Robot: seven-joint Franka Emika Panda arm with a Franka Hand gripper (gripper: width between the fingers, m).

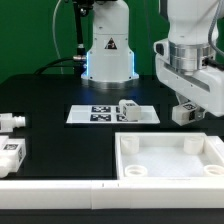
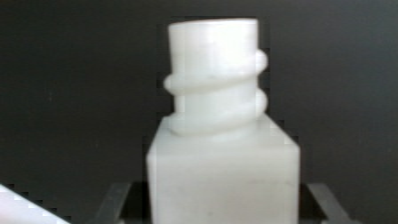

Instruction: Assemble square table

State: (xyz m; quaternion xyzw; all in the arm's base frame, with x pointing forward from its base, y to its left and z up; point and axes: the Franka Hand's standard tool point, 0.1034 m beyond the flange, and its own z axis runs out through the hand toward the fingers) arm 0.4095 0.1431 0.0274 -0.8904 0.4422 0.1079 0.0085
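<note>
The arm [image 1: 190, 40] is holding one leg [image 1: 184, 114] in the air near the top [image 1: 170, 158].
The arm is reaching down at the exterior view's right, its gripper [image 1: 185, 106] partly closed and clamping the leg's square end, with the screw end pointing away from the wrist. The one top is lying on the table just behind the single bar [image 1: 100, 190]. Four legs are showing: the gripped leg, a second leg [image 1: 128, 110] on the marker board [image 1: 90, 115], and a third leg [image 1: 10, 122] and a fourth leg [image 1: 10, 153] at the left.

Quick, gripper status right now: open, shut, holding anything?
The gripper: closed, holding a white table leg by its square end, with the threaded end sticking out.
</note>
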